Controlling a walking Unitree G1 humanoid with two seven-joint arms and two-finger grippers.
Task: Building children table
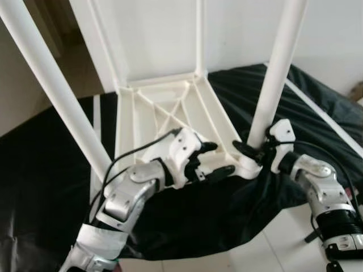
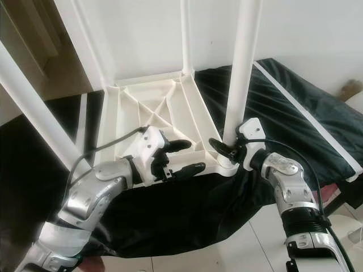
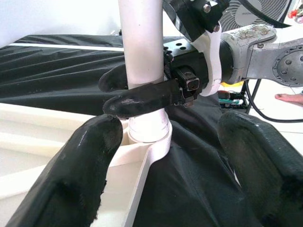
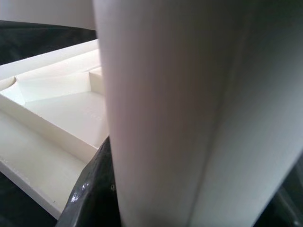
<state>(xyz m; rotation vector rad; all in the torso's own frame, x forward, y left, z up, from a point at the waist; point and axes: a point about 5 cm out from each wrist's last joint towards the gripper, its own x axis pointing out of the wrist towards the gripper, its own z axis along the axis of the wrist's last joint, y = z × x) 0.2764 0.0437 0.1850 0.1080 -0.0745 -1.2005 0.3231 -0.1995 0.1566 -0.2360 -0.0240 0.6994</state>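
On a black sheet (image 1: 51, 187) spread over a table top, the white children's table (image 1: 164, 122) lay upside down, its ribbed underside facing up and its legs standing upward. The right hand (image 1: 253, 152) reached in from the right with its forearm bent at the elbow and angled low, and its two black fingers (image 3: 142, 99) were clamped around the base of the near right leg (image 1: 276, 71), just above the corner socket (image 3: 151, 142) where that leg met the frame. The left hand (image 1: 214, 158) stretched forward from a raised, bent silver arm, wrist roughly level, its fingers spread apart around the near edge of the frame beside that same corner, one finger above the rim and one below, gripping nothing. Another leg (image 1: 54, 85) slanted up at the near left.
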